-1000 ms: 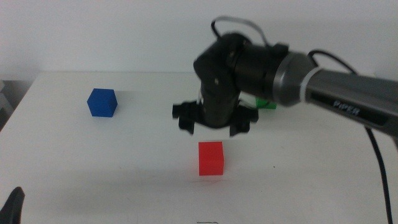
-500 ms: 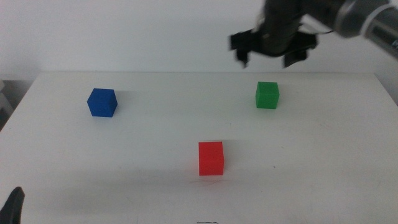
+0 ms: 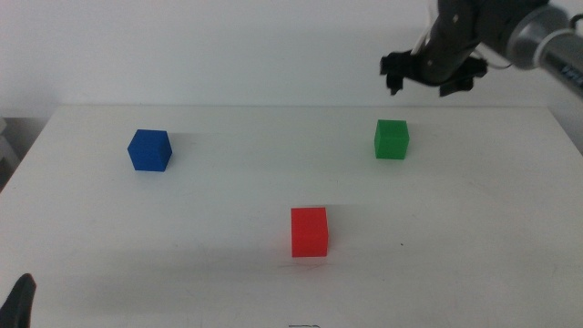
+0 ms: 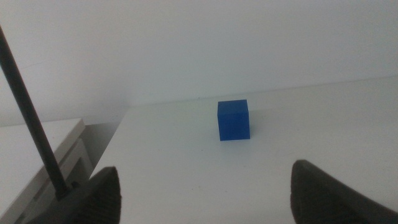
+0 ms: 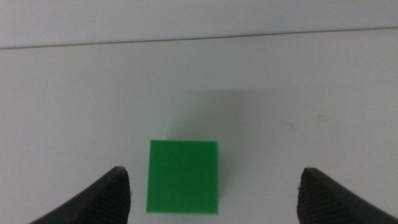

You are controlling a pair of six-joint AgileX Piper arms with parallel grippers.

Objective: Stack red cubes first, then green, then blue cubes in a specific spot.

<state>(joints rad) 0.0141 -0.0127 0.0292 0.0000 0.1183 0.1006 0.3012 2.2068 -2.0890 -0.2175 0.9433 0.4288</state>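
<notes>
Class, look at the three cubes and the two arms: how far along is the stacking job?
Done: nothing is stacked. The red cube sits alone at the table's front middle, with nothing on it. In hand: the right end effector hangs open and empty above the green cube, which shows between its jaws in the wrist view. Left: green onto red, then the blue cube. The left end effector waits open, facing blue.
</notes>
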